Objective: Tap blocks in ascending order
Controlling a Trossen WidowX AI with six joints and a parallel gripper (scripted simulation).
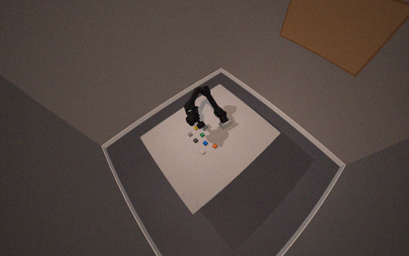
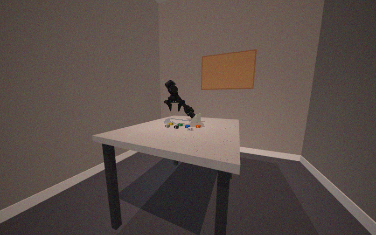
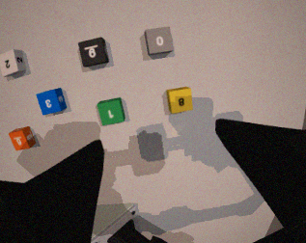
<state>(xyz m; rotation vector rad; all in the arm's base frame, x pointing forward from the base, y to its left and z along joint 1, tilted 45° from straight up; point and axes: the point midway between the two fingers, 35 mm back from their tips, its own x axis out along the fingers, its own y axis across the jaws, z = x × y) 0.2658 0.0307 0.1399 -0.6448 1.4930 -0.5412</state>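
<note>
Seven small blocks lie apart on the table. In the wrist view the digits appear upside down: grey 0, green 1, white 2, blue 3 and yellow 8. The black block carries a barred digit, 6 or 9; I cannot tell which. The orange block's digit is unclear. My gripper is open and empty, pointing down high above the table, near the yellow and green blocks.
The pale table stands on dark legs. The arm's light base bracket is on the table beyond the blocks. An orange-brown board hangs on the wall. Arm shadows fall beside the blocks.
</note>
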